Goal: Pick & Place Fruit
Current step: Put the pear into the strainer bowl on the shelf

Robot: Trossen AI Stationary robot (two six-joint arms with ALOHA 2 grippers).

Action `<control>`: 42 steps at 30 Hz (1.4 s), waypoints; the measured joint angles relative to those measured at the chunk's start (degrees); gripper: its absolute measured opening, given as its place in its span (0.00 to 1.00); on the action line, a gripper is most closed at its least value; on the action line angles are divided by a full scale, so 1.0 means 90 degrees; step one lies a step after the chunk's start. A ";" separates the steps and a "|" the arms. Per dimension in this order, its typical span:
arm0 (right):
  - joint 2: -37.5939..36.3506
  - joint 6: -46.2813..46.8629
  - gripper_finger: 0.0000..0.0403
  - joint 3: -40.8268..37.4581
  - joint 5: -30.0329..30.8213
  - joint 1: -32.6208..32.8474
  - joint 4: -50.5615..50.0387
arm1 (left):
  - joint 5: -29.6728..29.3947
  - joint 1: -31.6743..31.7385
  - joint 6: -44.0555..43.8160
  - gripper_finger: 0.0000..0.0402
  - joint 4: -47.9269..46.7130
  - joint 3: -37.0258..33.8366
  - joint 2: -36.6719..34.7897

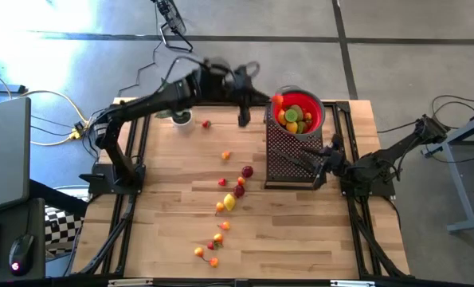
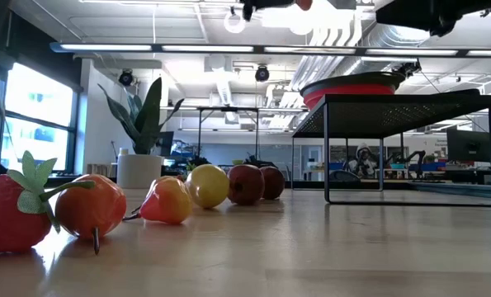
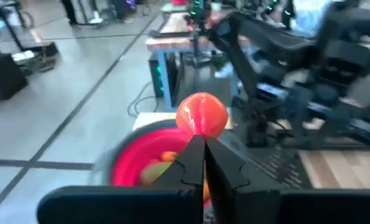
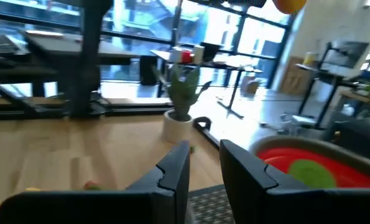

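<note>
My left gripper [image 3: 203, 142] is up above the far-left rim of the red bowl [image 1: 304, 112], shut, with a red-orange toy fruit [image 3: 201, 114] at its fingertips; that fruit also shows in the high view [image 1: 278, 100]. The bowl stands on the far end of a black mesh rack [image 1: 294, 155] and holds green, orange and yellow fruit [image 1: 293, 117]. Several more fruits [image 1: 230, 199] lie in a scattered line on the table, and they sit close to the camera in the low view [image 2: 167, 200]. My right gripper [image 4: 204, 163] is nearly shut over the rack's near end [image 1: 312, 163]. My left gripper pinches the red-orange fruit by its near underside [image 3: 201, 132], only at the free ends of the two fingers; the fingertips hide the exact spot. The fingers slant down from the table's left. The fruit is lifted clear, above the bowl's rim.
A small potted plant [image 1: 182, 118] stands at the table's far edge, left of the bowl, with a lone red fruit [image 1: 207, 124] beside it. The rack [image 2: 410, 107] stands raised on thin legs on the table's right half. Bare wood shows on the left and near right.
</note>
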 joint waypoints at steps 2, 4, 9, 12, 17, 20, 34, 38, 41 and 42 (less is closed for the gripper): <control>0.0000 -0.0106 0.20 0.0000 0.0114 -0.0024 0.0071 | 0.0201 0.0224 -0.0134 0.00 -0.0011 -0.0005 0.0090; 0.0000 -0.0111 0.20 0.0000 0.0115 -0.0085 0.0086 | 0.0302 0.0281 -0.0173 0.00 0.0051 -0.0005 0.0245; 0.0000 0.0317 0.20 0.0000 0.0121 -0.0129 0.0084 | 0.0394 0.0206 -0.0126 0.00 0.0223 -0.0009 0.0698; 0.0000 0.0582 0.20 0.0000 0.0118 -0.0089 0.0056 | 0.0315 0.0122 -0.0156 0.00 0.0126 -0.0010 0.0958; 0.0001 0.0727 0.20 0.0000 0.0112 0.0076 0.0054 | -0.0448 0.0065 -0.0317 0.00 0.0167 -0.0015 0.1189; 0.0000 0.0727 0.20 0.0000 0.0114 0.0153 0.0054 | -0.0705 0.0065 -0.0525 0.00 0.0139 -0.0015 0.1288; 0.0000 0.0767 0.20 0.0000 0.0112 0.0184 0.0032 | -0.1575 -0.0234 -0.0965 0.00 -0.0244 -0.0015 0.1322; 0.0000 0.0907 0.20 0.0000 0.0107 0.0184 -0.0003 | -0.1597 -0.0249 -0.1042 0.00 -0.0426 -0.0015 0.1322; 0.0000 0.0907 0.20 0.0000 0.0085 0.0184 -0.0002 | -0.1604 -0.0251 -0.1151 0.00 -0.0486 -0.0015 0.1322; 0.0000 0.0907 0.20 0.0000 0.0076 0.0184 -0.0002 | -0.1603 -0.0251 -0.1152 0.00 -0.0502 -0.0015 0.1322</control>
